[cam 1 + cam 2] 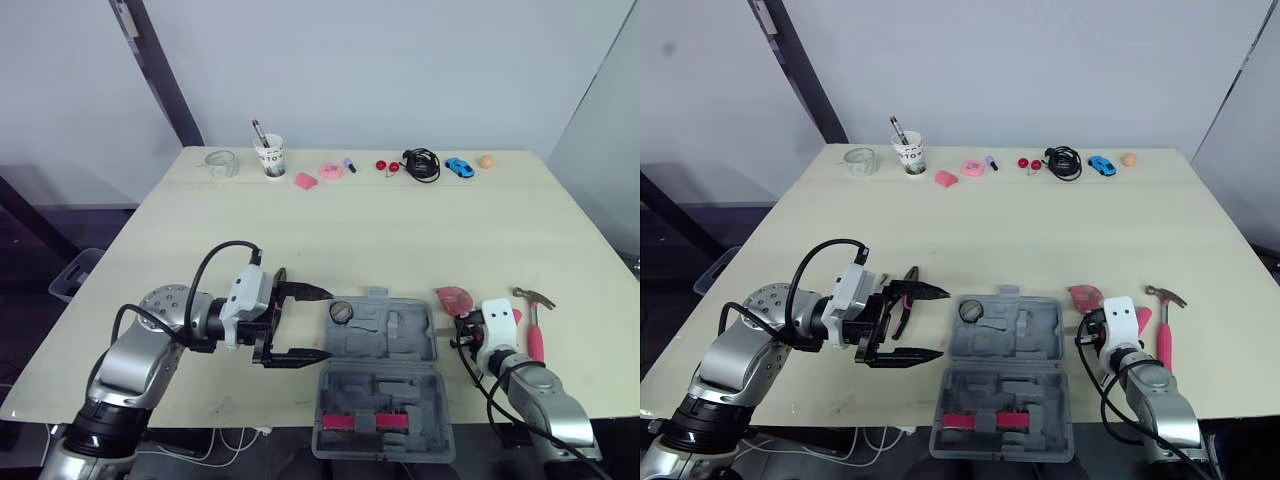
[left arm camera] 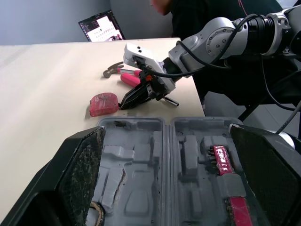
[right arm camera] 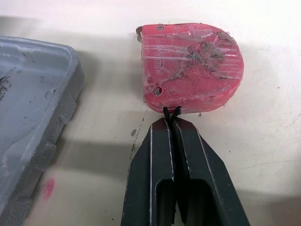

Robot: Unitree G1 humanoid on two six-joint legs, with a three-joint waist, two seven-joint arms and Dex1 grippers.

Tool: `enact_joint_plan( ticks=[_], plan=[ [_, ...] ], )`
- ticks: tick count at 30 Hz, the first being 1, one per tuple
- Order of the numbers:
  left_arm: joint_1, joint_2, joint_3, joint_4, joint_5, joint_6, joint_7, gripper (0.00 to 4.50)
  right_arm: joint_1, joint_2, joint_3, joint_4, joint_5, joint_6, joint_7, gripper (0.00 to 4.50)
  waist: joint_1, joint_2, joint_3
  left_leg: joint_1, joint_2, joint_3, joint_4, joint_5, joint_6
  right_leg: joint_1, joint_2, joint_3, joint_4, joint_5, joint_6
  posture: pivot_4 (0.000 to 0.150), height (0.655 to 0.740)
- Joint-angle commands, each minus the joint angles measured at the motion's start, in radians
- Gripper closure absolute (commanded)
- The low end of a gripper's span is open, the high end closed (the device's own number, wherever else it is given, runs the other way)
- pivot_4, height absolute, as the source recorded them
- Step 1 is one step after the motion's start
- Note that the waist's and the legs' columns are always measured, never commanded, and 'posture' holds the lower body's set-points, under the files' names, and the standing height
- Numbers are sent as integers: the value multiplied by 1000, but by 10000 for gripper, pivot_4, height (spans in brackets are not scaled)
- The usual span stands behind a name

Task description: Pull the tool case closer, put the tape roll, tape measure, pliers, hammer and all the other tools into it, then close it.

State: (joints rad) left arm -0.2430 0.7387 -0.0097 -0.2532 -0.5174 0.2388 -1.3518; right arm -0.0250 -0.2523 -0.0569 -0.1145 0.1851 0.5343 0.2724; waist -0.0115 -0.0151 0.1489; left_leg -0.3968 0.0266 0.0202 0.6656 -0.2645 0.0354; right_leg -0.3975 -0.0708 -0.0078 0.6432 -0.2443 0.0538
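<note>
The grey tool case (image 1: 385, 345) lies open near the table's front edge, its lid (image 1: 383, 415) holding a red bit strip. A tape roll (image 1: 340, 312) sits in the case's far left corner. My left gripper (image 1: 300, 325) stands open just left of the case, nothing between its fingers. The pliers (image 1: 902, 314) lie partly hidden under it. Right of the case lies the red tape measure (image 3: 190, 66). My right gripper (image 3: 171, 120) is shut, its tips pinching a small black loop at the tape measure's edge. The pink-handled hammer (image 1: 534, 325) lies further right.
Along the far edge stand a clear glass (image 1: 221, 163), a cup with pens (image 1: 269, 155), pink bits, a black cable (image 1: 421, 163), a blue toy car (image 1: 459, 167) and an orange ball (image 1: 486, 160). A person (image 2: 211, 14) and a laptop (image 2: 101, 26) are beyond the table.
</note>
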Motion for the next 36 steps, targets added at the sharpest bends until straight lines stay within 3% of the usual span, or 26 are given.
enact_joint_plan(
  ticks=[1,24,36],
  plan=[
    [-20,1,9,-16,-29,-7,-11,0,35,-27,1,-70,13,15,32,43961,1,0,0,0,0,0,0,0,0,0,0,0,0,0,0,1500,7400],
    [-58,1,-17,11,-50,7,-69,0,401,-138,-16,-427,132,165,148,43961,4,0,0,0,0,0,0,0,0,0,0,0,0,-1,-2,1500,7400],
    [-78,9,-27,26,-52,10,-118,0,486,-174,-24,-447,178,154,187,43961,3,0,0,0,0,0,1,0,0,0,0,0,0,-2,-3,1500,7400]
  ],
)
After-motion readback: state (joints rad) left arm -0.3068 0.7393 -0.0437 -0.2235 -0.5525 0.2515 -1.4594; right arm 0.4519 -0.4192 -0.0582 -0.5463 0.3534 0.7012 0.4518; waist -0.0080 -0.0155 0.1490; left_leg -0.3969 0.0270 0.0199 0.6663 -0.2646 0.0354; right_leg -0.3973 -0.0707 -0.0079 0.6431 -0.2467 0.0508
